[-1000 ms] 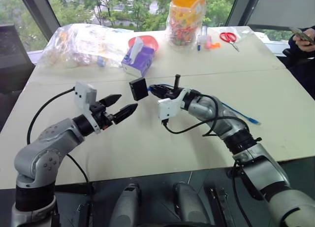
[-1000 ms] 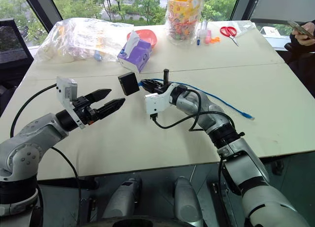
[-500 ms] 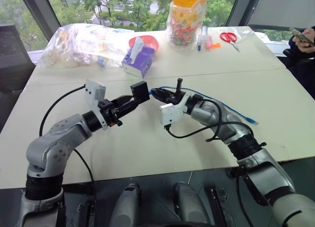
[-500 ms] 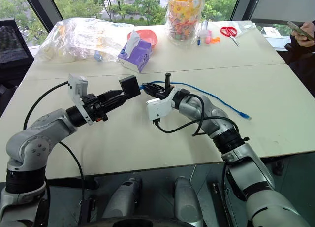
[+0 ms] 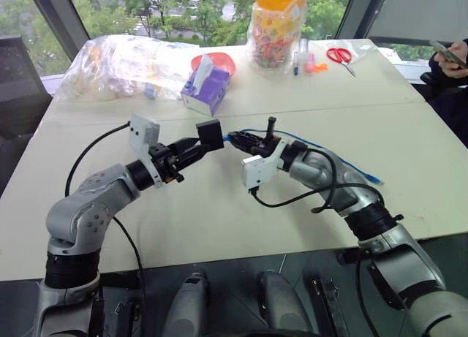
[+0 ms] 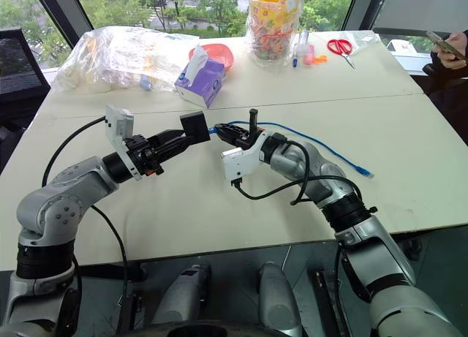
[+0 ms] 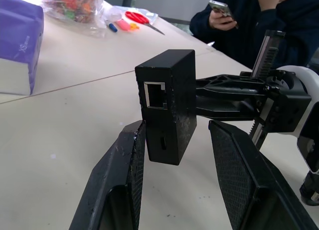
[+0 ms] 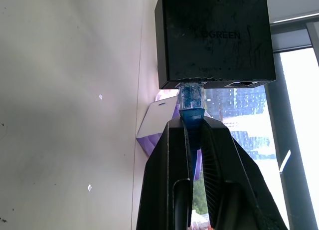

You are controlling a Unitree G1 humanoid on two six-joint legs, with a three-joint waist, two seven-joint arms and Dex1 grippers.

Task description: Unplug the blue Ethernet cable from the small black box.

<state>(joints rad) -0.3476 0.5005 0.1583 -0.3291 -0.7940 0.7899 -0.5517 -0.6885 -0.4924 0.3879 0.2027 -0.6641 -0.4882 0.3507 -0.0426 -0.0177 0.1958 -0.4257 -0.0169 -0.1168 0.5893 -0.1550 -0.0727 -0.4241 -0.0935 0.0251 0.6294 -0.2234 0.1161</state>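
The small black box (image 5: 210, 134) hangs in the air over the table's middle, an empty port on its face (image 7: 155, 94). My left gripper (image 5: 203, 142) has its fingers (image 7: 130, 155) part open around the lower end of the box from both sides. Facing it, my right gripper (image 5: 232, 138) is shut on the plug (image 8: 192, 98) of the blue Ethernet cable (image 6: 329, 153). The plug sits in the box's side port (image 8: 214, 38). The cable trails back across the table to its free end (image 5: 374, 180).
A purple tissue box (image 5: 206, 88), a red bowl (image 5: 219, 59) and a clear plastic bag (image 5: 121, 59) lie behind the grippers. A jar of sweets (image 5: 276, 26) and red scissors (image 5: 338, 55) stand further back. A person with a phone (image 5: 450, 55) sits at the right edge.
My left arm reached in to the box and its wide-open jaws closed partway around it. The right gripper kept its hold on the plug and barely moved.
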